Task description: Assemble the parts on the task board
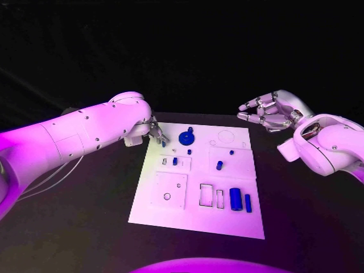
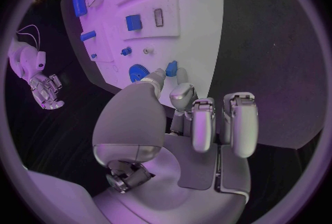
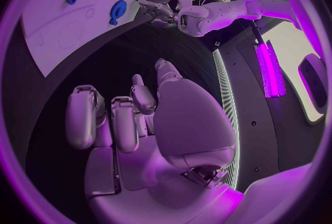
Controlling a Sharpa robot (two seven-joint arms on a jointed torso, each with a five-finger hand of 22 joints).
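Observation:
The white task board [image 1: 149,210] lies in the middle of the table. My left hand [image 1: 155,133] is at its far left corner. There, thumb and a fingertip [image 2: 182,91] pinch a small blue part [image 2: 171,68], low over the board's edge. A blue gear [image 1: 186,136] sits just right of that hand, also seen as the gear [image 2: 138,73] close by the thumb. My right hand [image 1: 268,111] hovers off the board's far right corner over black table, its fingers [image 3: 86,116] apart and loosely bent with nothing in them.
Two small blue pegs [image 1: 174,161] [image 1: 219,165] stand mid-board. Two blue cylinders [image 1: 235,199] [image 1: 248,203] lie near the front right beside empty rectangular slots [image 1: 206,195]. A round recess [image 1: 226,136] is at the far right. Black table surrounds the board.

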